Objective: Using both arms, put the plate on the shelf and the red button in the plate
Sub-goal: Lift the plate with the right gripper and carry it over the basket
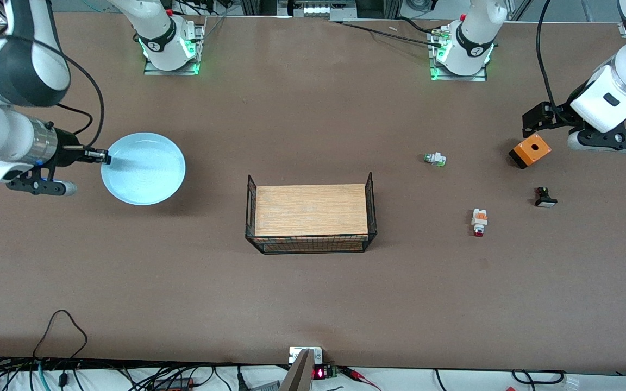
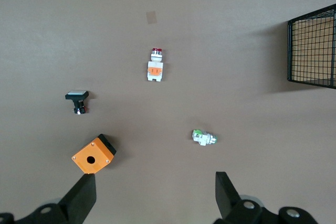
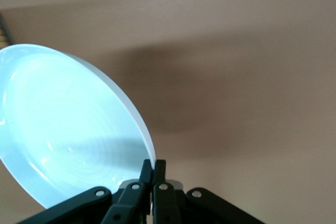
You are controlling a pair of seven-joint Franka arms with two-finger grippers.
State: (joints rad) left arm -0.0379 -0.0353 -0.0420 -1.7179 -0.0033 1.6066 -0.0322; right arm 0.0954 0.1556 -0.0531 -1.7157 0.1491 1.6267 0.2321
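The pale light-blue plate (image 1: 143,168) is toward the right arm's end of the table. My right gripper (image 1: 105,157) is shut on its rim. In the right wrist view the plate (image 3: 63,129) is tilted, with the rim pinched between the right gripper's (image 3: 153,167) two fingers and its shadow on the table. The red button (image 1: 479,221) lies on its side on the table toward the left arm's end; it also shows in the left wrist view (image 2: 155,67). My left gripper (image 1: 534,120) is open and empty in the air (image 2: 155,195), beside the orange box.
A black wire basket (image 1: 370,201) with a wooden board in it stands mid-table, its corner in the left wrist view (image 2: 312,51). Near the red button lie a white part with a green tip (image 1: 435,159), an orange box (image 1: 530,150) with a black hole, and a small black part with a white cap (image 1: 545,197).
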